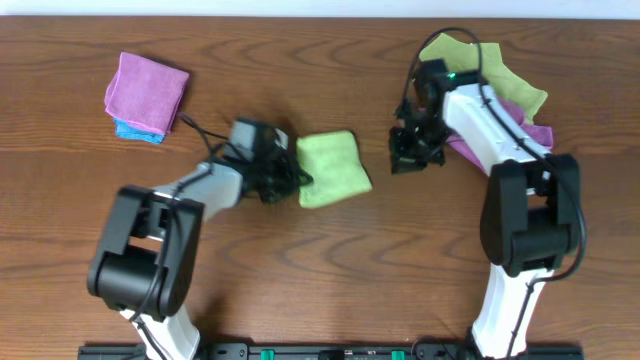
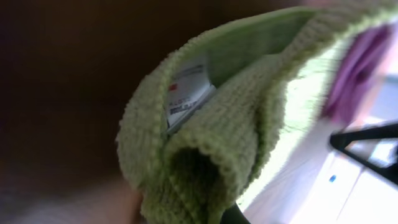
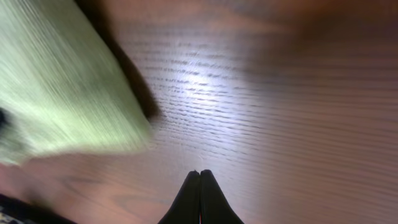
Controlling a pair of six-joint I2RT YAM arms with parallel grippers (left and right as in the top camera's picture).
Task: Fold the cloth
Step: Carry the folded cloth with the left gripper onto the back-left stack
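The lime-green cloth (image 1: 334, 167) lies folded into a small rectangle at the table's middle. My left gripper (image 1: 292, 176) is at its left edge, shut on the cloth. In the left wrist view the cloth (image 2: 249, 112) fills the middle and upper right of the frame, its folded edge curled up, with the white tag (image 2: 186, 93) showing inside the fold. My right gripper (image 1: 408, 160) is shut and empty, to the right of the cloth and apart from it. In the right wrist view its closed fingertips (image 3: 200, 173) hang over bare wood, with the cloth (image 3: 62, 81) at upper left.
A folded purple cloth (image 1: 148, 90) lies on a blue one (image 1: 135, 130) at the back left. A pile with a duller green cloth (image 1: 490, 70) and a purple cloth (image 1: 535, 132) lies at the back right, under my right arm.
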